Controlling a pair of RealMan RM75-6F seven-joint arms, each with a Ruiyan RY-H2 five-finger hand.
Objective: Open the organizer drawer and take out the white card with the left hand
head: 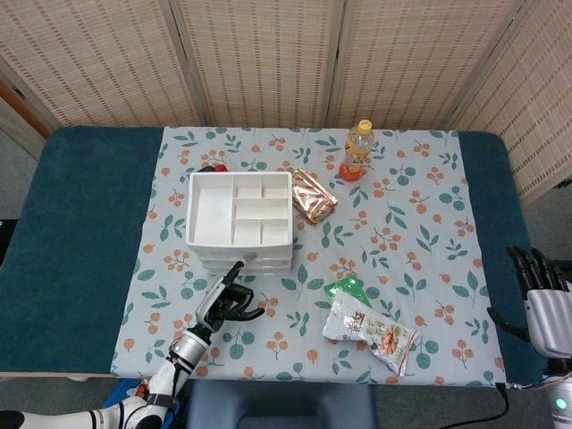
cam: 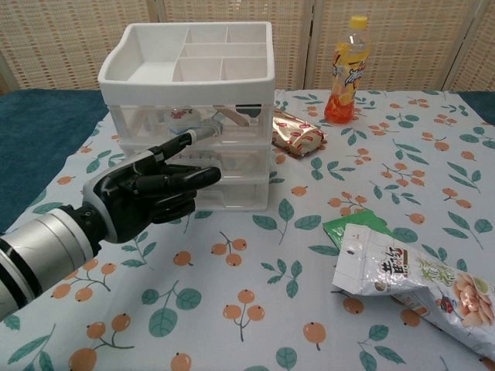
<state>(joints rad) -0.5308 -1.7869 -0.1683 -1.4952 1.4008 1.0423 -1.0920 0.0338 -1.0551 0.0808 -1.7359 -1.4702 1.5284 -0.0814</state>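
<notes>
Just in front of the organizer, the left hand is raised off the floral tablecloth with one finger stretched out; its tip reaches the top drawer front, though actual contact cannot be told. The other fingers are curled loosely inward and hold nothing. From the head view the same hand sits just below the white unit, fingertip at its lower edge. All the clear drawers look closed. Behind the fingertip, inside the top drawer, pale flat items show through the plastic, but which of them is the white card cannot be made out. Beyond the organizer, to the hand's right, lie a foil snack packet and an upright orange drink bottle. Nearer and well to the right rests a snack bag over a green packet. The right hand hangs off the table's far right edge, fingers apart, holding nothing.
</notes>
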